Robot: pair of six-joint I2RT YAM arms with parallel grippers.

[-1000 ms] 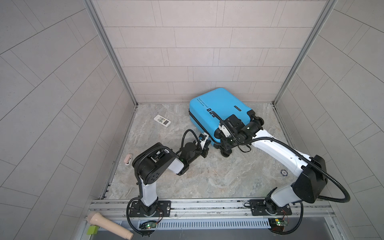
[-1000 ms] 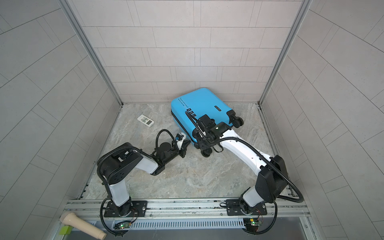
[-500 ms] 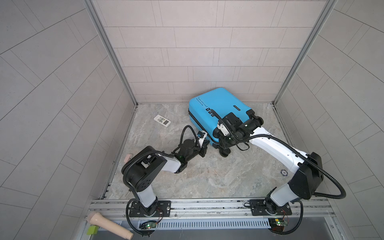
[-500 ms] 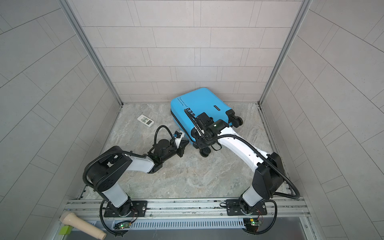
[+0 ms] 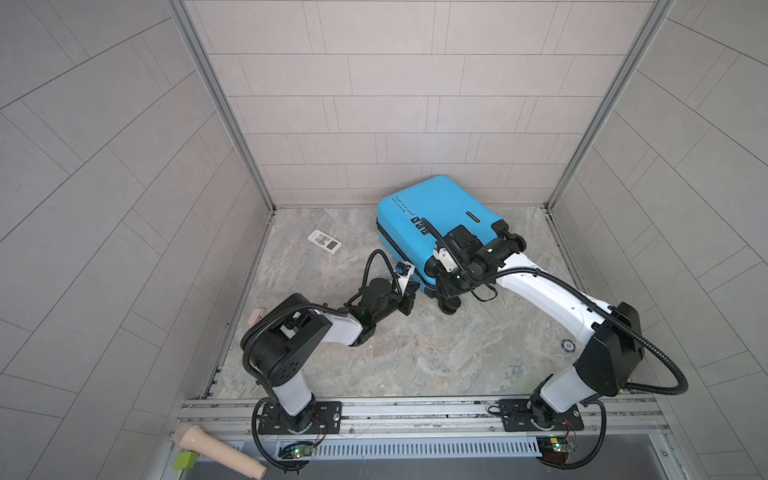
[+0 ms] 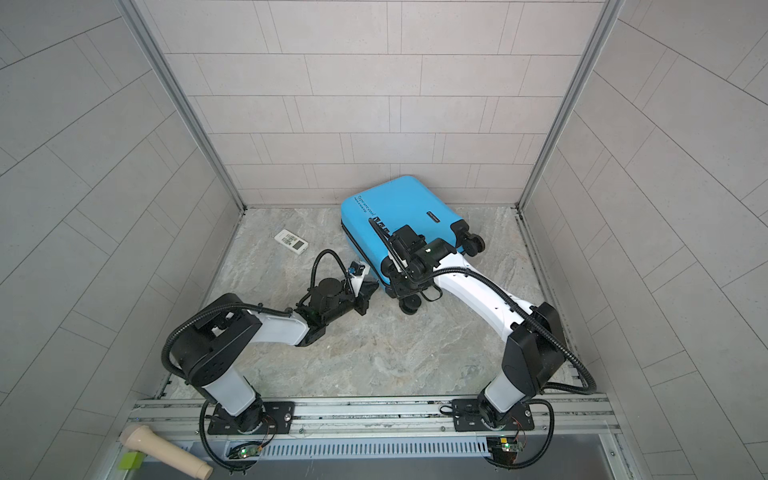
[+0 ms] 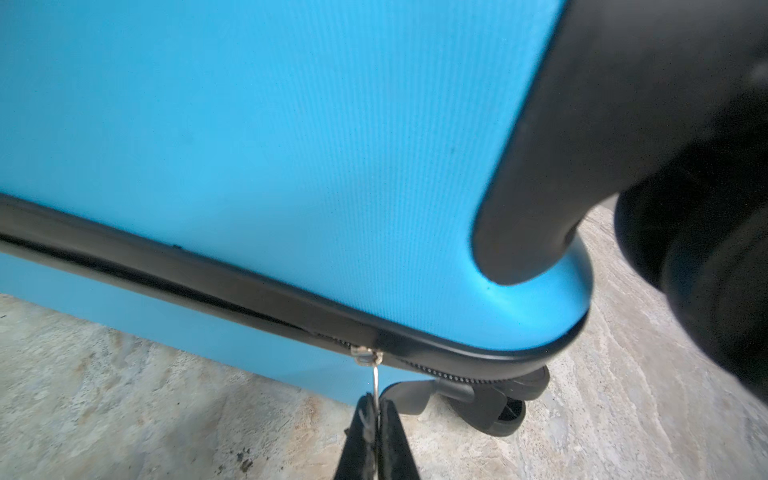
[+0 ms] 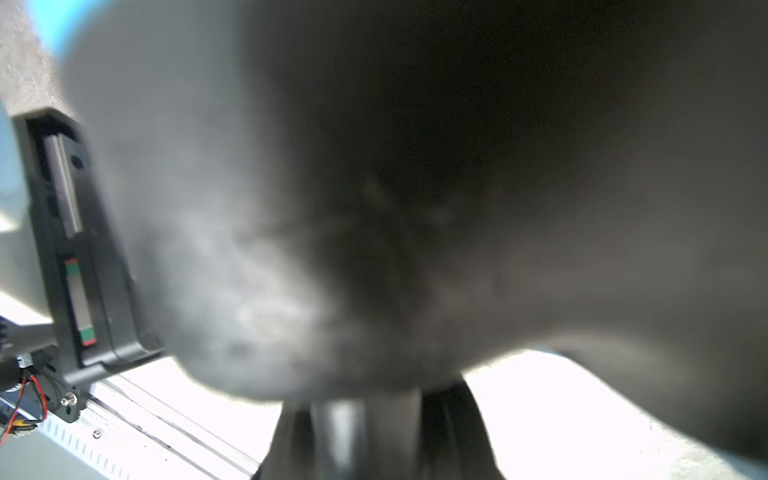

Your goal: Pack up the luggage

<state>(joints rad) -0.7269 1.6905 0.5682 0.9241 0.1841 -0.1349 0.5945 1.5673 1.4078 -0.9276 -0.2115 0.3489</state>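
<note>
Pinching the zip pull (image 7: pixel 376 384) with the left hand (image 7: pixel 376 409), shut tight on that thin metal tab just under the slider (image 7: pixel 365 356). Working on the luggage (image 5: pixel 440 208), found lying flat at the back of the desk (image 5: pixel 415 353), right of centre, close to the rear wall, halves together in both top views. Bracing its near corner with the right hand (image 5: pixel 446 286), set just above a wheel (image 5: pixel 449 308); cannot tell whether clamped on anything or merely pressing.

Judging the step: running the zip along the near side, slider close to the corner. Seeing meshed teeth on the corner side of the slider and a dark slit on the far side, so probably zipping up, with most of that side not yet done; cannot rule out unzipping. Calling next for a steady pull along the seam, in line with the track, plus a firm counter-hold from the right hand, so as not to drag the luggage across the desk or slip off the tab.

Hidden entirely: the inside and any contents. Blocked almost wholly in the right wrist view by a dark blurred mass, too close to name. Lost behind the arm in the top views: the left fingertips. Noting a remote (image 5: pixel 325 241) out on the desk, well apart from the luggage; unclear whether meant for packing.
</note>
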